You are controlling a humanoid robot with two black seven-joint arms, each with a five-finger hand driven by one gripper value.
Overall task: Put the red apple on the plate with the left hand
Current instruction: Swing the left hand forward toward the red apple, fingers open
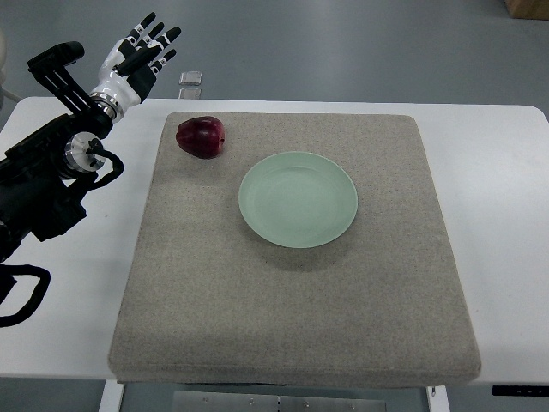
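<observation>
Apple [201, 137] sits near the mat's [292, 326] far-left corner beside the green plate [298, 199], left hand [137, 58] spread wide, empty.

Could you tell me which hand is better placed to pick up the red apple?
The left hand: open, it hovers near the mat's far-left corner, close to the red apple. No right arm shows. The plate sits empty beside the apple.

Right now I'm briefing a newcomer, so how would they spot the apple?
Find the grey mat covering the white table. Near its far left corner, left of the pale green plate, lies the red apple, the only dark red, round thing there.
</observation>
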